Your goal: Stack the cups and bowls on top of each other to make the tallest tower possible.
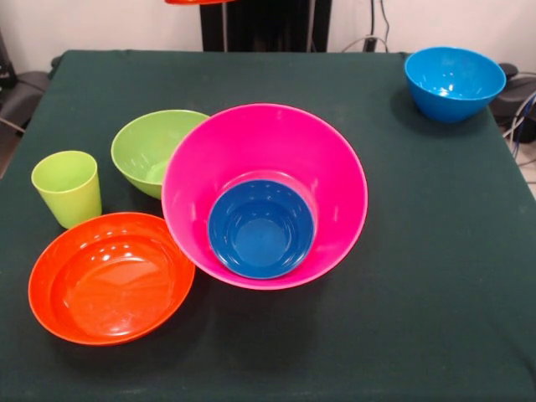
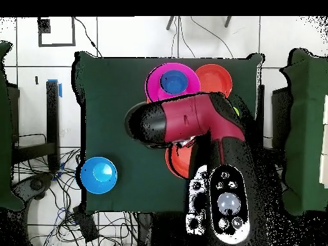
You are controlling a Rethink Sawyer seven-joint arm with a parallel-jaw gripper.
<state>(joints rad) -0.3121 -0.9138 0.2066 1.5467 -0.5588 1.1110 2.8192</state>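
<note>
The big pink bowl [image 1: 266, 188] lies tilted mid-table with the small dark blue bowl [image 1: 260, 229] inside it. The green bowl [image 1: 151, 151] sits behind it on the left. The lime green cup [image 1: 67, 188] stands upright further left. One shallow red-orange bowl [image 1: 110, 277] sits at the front left. The light blue bowl [image 1: 454, 82] stands at the far right. A second red-orange bowl [image 2: 176, 160] shows under my arm [image 2: 192, 118] and as a sliver at the front view's top edge [image 1: 199, 2]. My gripper is hidden beneath the arm. The other cups, the big orange bowl and a tower are out of view.
The dark green table [image 1: 419, 293] has its edges close to the light blue bowl. Cables [image 2: 64, 186] and floor tiles surround the table in the overhead view. The robot's pedestal [image 1: 264, 25] stands at the table's far side.
</note>
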